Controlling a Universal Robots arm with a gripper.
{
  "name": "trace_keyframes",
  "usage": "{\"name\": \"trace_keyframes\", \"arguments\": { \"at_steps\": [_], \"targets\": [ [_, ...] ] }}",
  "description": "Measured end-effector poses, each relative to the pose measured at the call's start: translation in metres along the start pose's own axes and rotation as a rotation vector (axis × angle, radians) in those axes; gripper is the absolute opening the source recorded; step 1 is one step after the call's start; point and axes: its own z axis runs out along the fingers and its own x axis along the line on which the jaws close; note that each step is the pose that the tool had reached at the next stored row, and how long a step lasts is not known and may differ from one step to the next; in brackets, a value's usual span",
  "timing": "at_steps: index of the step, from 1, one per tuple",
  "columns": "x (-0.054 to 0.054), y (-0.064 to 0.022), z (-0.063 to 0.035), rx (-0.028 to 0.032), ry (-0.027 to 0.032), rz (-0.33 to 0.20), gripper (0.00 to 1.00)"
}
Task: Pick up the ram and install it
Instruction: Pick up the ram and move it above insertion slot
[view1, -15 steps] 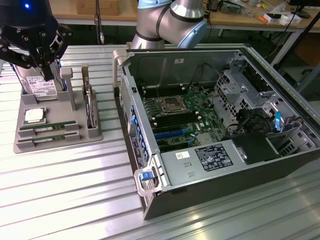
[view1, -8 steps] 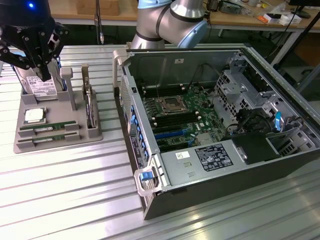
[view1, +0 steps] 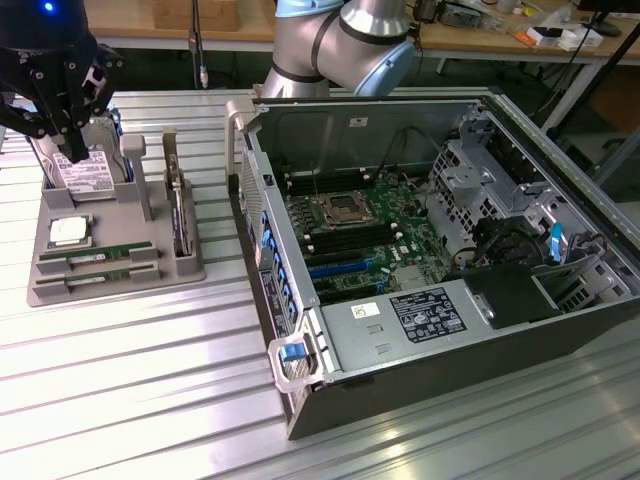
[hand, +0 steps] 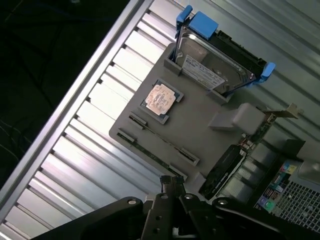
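At the exterior view's left, the gripper (view1: 74, 145) hangs over the rear of the grey parts tray (view1: 130, 285), directly above the hard drive (view1: 85, 175), which stands tilted in its blue-edged cradle. The jaws are closed on nothing; in the wrist view the fingertips (hand: 172, 184) sit together with no part between them.

In front of the hard drive, the square silver processor (view1: 68, 231) lies flat in its recess. The ram (view1: 98, 257) rests in a long slot just in front of the processor, apart from the gripper. A second green stick (view1: 98, 277) lies parallel in the next slot, nearer the tray's front edge. The wrist view shows the same order: processor (hand: 160, 98), ram (hand: 164, 141), second stick (hand: 150, 154).

To the right on the tray, an expansion card (view1: 178, 215) stands upright on edge between two posts.

Further right, the open computer case (view1: 470, 360) lies on its side on the ribbed metal table (view1: 130, 400). Its motherboard (view1: 395, 195) is exposed, with rows of black and blue slots (view1: 345, 262) below the empty processor socket (view1: 337, 209). The arm (view1: 340, 40) rises behind the case.
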Motion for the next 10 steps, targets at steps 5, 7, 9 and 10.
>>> {"name": "trace_keyframes", "arguments": {
  "at_steps": [5, 7, 9, 10],
  "targets": [
    [0.0, -0.0001, 0.0, -0.0062, 0.0388, -0.125, 0.11],
    [0.0, 0.0, 0.0, 0.0021, 0.0509, -0.215, 0.11],
    [0.0001, 0.0, 0.0002, 0.0146, 0.0575, -0.269, 0.11],
    [0.0, 0.0, 0.0001, 0.028, 0.0512, -0.279, 0.11]
  ]
}}
